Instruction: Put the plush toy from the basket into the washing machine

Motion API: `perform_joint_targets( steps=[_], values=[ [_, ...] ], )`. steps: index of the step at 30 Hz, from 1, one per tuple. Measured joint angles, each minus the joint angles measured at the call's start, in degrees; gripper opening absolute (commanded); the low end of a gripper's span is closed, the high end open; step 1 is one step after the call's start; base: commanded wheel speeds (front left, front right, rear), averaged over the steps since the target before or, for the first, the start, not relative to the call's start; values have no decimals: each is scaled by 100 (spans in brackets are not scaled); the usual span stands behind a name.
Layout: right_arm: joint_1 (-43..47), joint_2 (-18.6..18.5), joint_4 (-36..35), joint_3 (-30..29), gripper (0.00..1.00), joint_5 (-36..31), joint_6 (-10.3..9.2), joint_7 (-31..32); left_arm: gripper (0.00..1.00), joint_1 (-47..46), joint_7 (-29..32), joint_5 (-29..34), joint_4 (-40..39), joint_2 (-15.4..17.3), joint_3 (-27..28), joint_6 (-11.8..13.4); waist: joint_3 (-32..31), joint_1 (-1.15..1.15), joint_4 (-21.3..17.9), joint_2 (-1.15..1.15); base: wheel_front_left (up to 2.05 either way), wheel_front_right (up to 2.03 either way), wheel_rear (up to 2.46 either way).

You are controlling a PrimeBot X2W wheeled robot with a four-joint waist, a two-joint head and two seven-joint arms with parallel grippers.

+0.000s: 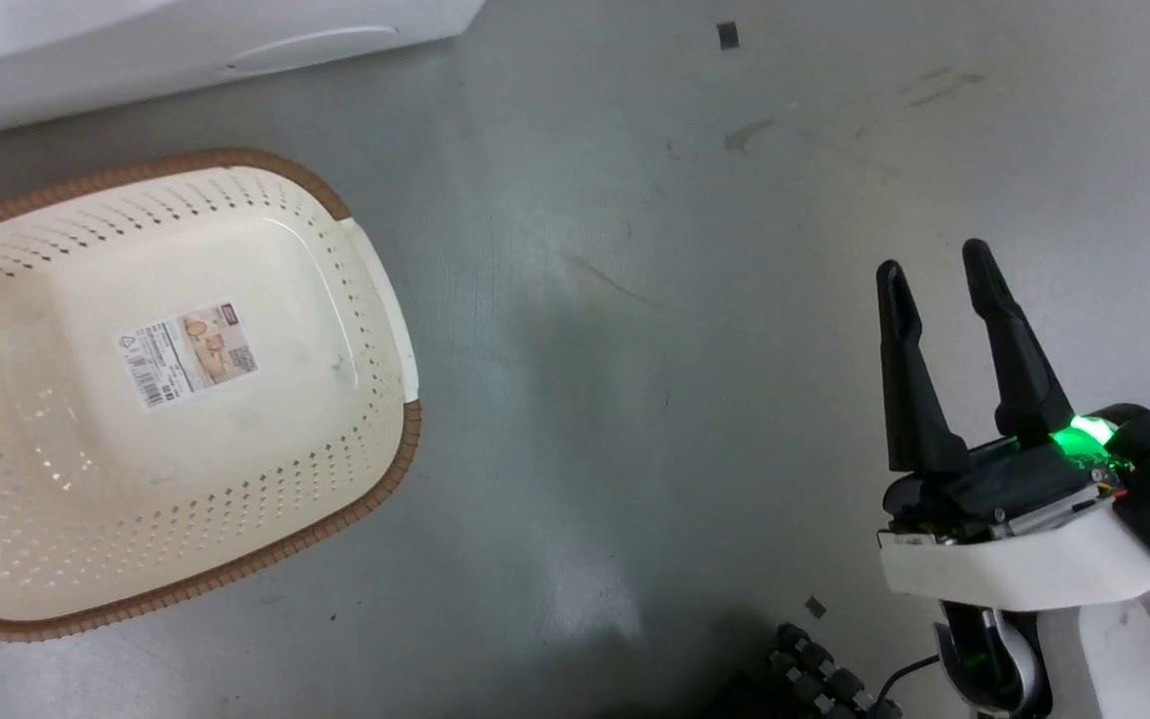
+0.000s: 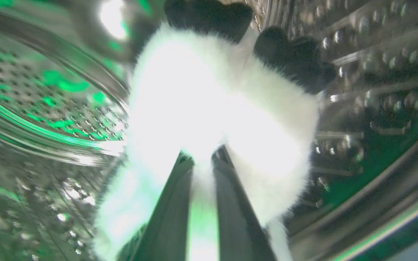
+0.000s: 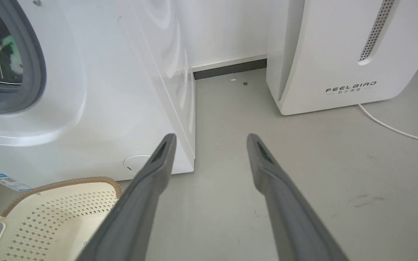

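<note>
The fluffy white panda plush toy point(image 2: 212, 90), black limbs at its top, hangs inside the washing machine's shiny perforated steel drum point(image 2: 49, 90). My left gripper point(image 2: 203, 154) is shut on its white fur, the two dark fingers close together. The cream basket point(image 1: 375, 300) with its brown rim lies on the grey floor, nothing in it but the label sticker point(image 1: 191, 355) on its bottom. The washing machine's white front point(image 1: 136, 50) stands just beyond it. My right gripper point(image 1: 934, 262) hovers open over bare floor, well right of the basket point(image 3: 64, 181) and the washing machine point(image 3: 122, 90).
A white FEELBIRD appliance point(image 3: 339, 54) stands to the right of the washer against the wall, with a white cable point(image 3: 394, 128) trailing on the floor beside it. Open grey floor point(image 1: 635, 350) lies between the basket and my right arm.
</note>
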Motion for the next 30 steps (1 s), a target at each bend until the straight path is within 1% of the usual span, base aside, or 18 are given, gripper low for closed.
perform_joint_targets(
  steps=[4, 6, 9, 13, 16, 17, 18, 21, 23, 30],
  values=[
    [-49, 1, 0, 30, 100, 32, 0, -1, 0, -189, 482, -531, 495, 27, -726, 0, 119, 0, -62, 0, 0, 0, 0],
    [-58, 0, 0, 33, 100, 47, 0, 0, 0, -235, 742, -886, 599, 102, -1169, 0, 149, 0, -72, 0, 0, 0, 0],
    [-71, 0, 0, 34, 100, 47, 0, 0, 0, -298, 1066, -1443, 646, 278, -1655, -8, 176, 0, -74, 0, 0, 0, 0],
    [-80, 1, 21, 27, 100, 47, 0, 0, 0, -408, 1118, -1914, 628, 506, -2069, -8, 186, -1, -55, 0, 0, 0, 0],
    [-90, 1, 60, 4, 100, 46, 0, 0, 0, -432, 836, -2007, 727, 560, -2164, -8, 149, -1, -19, 0, 0, 0, 0],
    [-97, 1, 62, -25, 100, 41, 0, 0, 40, -434, 730, -2041, 818, 554, -2160, -8, 124, -1, -5, 0, 0, 0, 0],
    [-105, 1, 63, -57, 100, 27, 0, 0, 100, -430, 623, -2056, 912, 538, -2156, -4, 88, -1, 9, 0, 0, 0, 0],
    [-105, 1, 102, -136, 100, -34, 0, 0, 100, -347, 243, -2141, 1167, 453, -2135, 4, -77, -1, 64, 0, 0, 0, 0],
    [-104, 1, 137, -212, 100, -107, 0, 0, 100, -193, -70, -2221, 1315, 323, -2094, 32, -219, -1, 113, 0, 0, 0, 0],
    [-12, 0, 368, -436, 100, -439, 0, -1, 100, 914, -1356, -2604, 1693, -194, -1939, 205, -973, -1, 318, 0, 0, 0, 0]
  ],
)
